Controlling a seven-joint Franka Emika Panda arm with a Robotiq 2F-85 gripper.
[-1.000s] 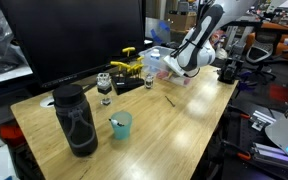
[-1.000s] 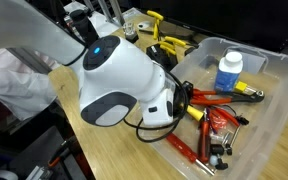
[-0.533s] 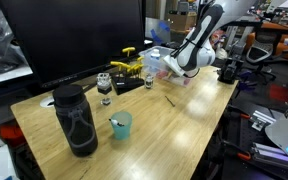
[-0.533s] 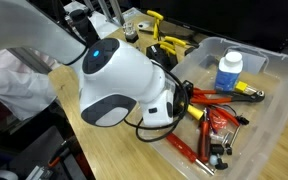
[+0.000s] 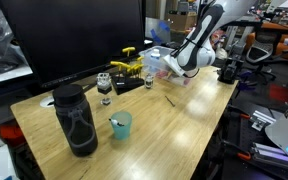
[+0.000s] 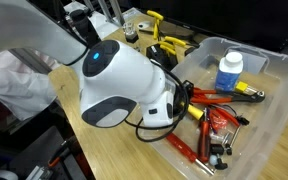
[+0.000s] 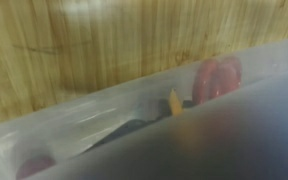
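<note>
my gripper (image 6: 183, 101) is down inside the clear plastic bin (image 6: 281, 64), which sits at the far end of the wooden table (image 5: 174, 130). my jaws are drawn mostly together. the white wrist housing hides the fingertips in that exterior view, so i cannot tell whether anything is pinched between them. the red-handled pliers (image 6: 220, 97) lie on the bin floor just beside my gripper, handles pointing toward me. a white bottle with a blue label (image 6: 229, 72) stands upright near the bin's back wall, apart from the pliers. more red-handled tools (image 6: 184, 148) lie at the bin's near edge, below my wrist.

in the wrist view everything is blurred: the bin's translucent wall (image 7: 94, 110) runs slantwise across the picture, a red shape (image 7: 216, 78) shows through it, and a small orange bit (image 7: 174, 100) sits next to that.

further along the table, well apart from me, stand a black bottle (image 5: 74, 120) and a teal cup (image 5: 120, 125), with a dark monitor (image 5: 74, 35) behind them.
</note>
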